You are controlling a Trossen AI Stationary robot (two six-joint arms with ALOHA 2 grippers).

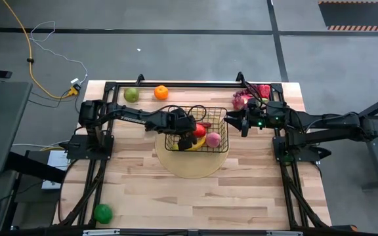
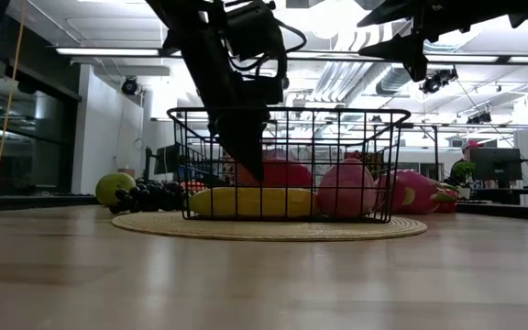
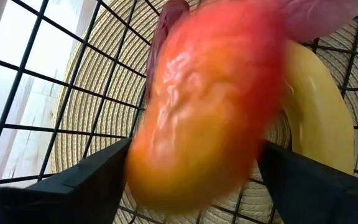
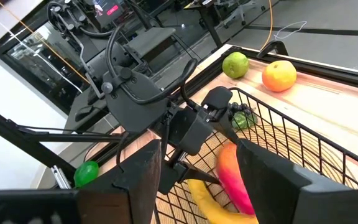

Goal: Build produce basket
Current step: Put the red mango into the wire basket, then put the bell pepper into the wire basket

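The black wire basket (image 1: 210,113) stands on a round woven mat. My left gripper (image 1: 188,139) reaches down into the basket and is letting go of the red-orange mango (image 3: 210,99). A yellow banana (image 3: 319,118) and a pink peach (image 2: 346,188) lie on the basket floor. My right gripper (image 4: 207,180) hovers open above the basket's right side and touches nothing. A green pear (image 1: 131,94) and an orange (image 1: 161,92) rest on the table at the far edge. Dark grapes (image 1: 240,101) and a pink dragon fruit (image 1: 262,90) lie far right. My left gripper opens across the mango's width, one finger (image 3: 86,183) at each long side, near its orange end (image 3: 166,180). The fingers come from above, pointing down into the basket. The mango is coming free of the opening fingers; whether it rests on the basket floor I cannot tell.
The round woven mat (image 1: 192,167) sticks out beyond the basket toward the near edge. A green ball (image 1: 102,212) lies at the table's near left corner. Black frame rails (image 1: 287,177) run along the table's left and right sides.
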